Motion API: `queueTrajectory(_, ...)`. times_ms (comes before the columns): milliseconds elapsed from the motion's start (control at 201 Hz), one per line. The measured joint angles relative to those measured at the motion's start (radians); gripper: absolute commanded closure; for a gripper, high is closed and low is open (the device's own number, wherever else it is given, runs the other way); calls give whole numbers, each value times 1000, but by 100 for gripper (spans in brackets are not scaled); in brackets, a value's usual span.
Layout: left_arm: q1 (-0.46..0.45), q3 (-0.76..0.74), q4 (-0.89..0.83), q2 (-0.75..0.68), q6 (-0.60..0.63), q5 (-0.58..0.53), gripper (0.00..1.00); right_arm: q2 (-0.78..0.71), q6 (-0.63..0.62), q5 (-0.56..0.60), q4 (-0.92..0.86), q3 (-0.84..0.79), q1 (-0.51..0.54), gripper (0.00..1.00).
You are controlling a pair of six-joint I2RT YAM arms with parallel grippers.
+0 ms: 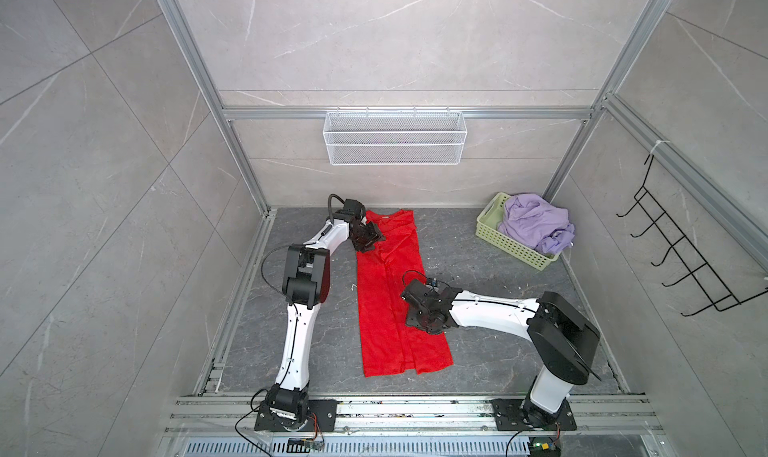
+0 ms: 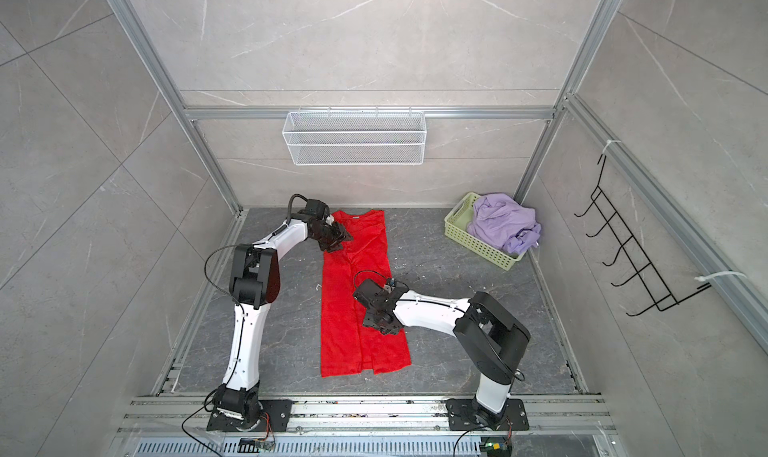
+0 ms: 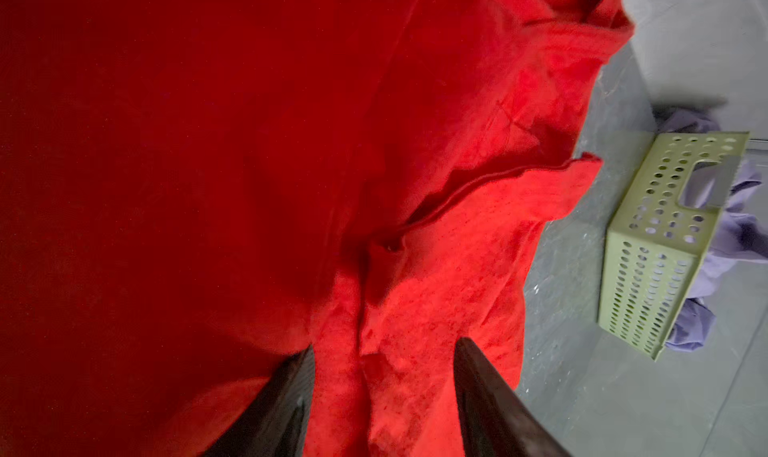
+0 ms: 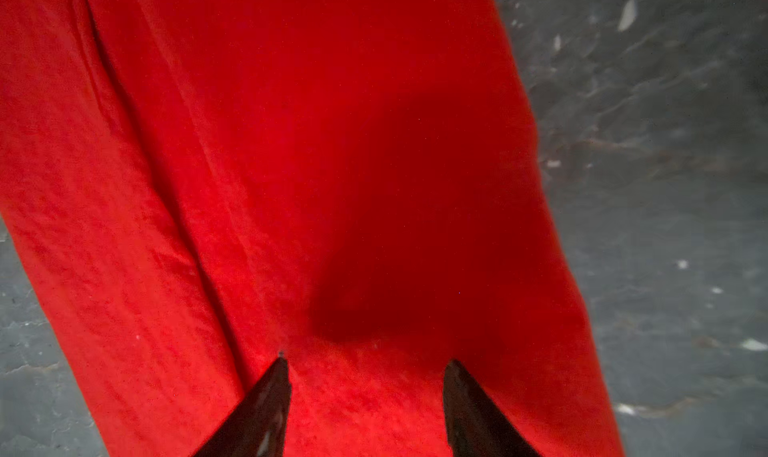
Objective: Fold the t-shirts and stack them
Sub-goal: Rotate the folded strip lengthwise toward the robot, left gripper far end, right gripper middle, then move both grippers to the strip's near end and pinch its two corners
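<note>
both jaws spread, nothing pinched

left gripper (image 3: 384,345) hangs parted above the far, collar end; right gripper (image 4: 366,359), likewise parted, sits over the middle. the red tee (image 1: 386,309) lies as a long folded strip on the table (image 1: 478,351). light, limp, likely to slide: pinch doubled edges. lilac tee (image 1: 536,222) sits crumpled in the far-right basket (image 1: 515,251).

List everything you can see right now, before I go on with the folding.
table: one, dark grey, under everything
red t-shirt: one, bright red, lying as a long narrow strip on the table's middle
green basket: one, pale green, table's far right corner
lilac t-shirt: one, pale lilac, crumpled in the green basket
wire basket: one, white, hung high at the back
hook rack: one, black, hung at the right side
left gripper: one, black, at the red t-shirt's collar end, jaws open
right gripper: one, black, over the red t-shirt's right edge, jaws open
</note>
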Motion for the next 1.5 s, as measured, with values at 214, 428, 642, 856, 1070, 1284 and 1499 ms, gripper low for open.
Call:
queueTrajectory(214, -13, 186, -8, 119, -33, 35, 42, 6, 22, -23, 64, -22, 3, 40)
queueTrajectory(428, -27, 197, -3, 125, -50, 63, 42, -1, -3, -19, 43, -3, 6, 40)
queueTrajectory(642, -19, 55, -4, 0, 9, 103, 38, -238, -93, 89, -16, 6, 14, 36)
queueTrajectory(856, 7, -371, -7, -476, 93, 58, 35, -502, -126, 152, -83, -39, -66, 35)
queueTrajectory(1070, 16, -842, -34, -930, 106, -8, 36, -546, -148, 14, -96, -243, -142, 36)
queueTrajectory(1284, -4, -1328, -104, -1150, 7, -29, 38, -606, -142, -160, -13, -433, -142, 38)
queueTrajectory(1499, -68, -1501, -130, -1363, -103, 3, 39, -632, -130, -253, 13, -530, -127, 39)
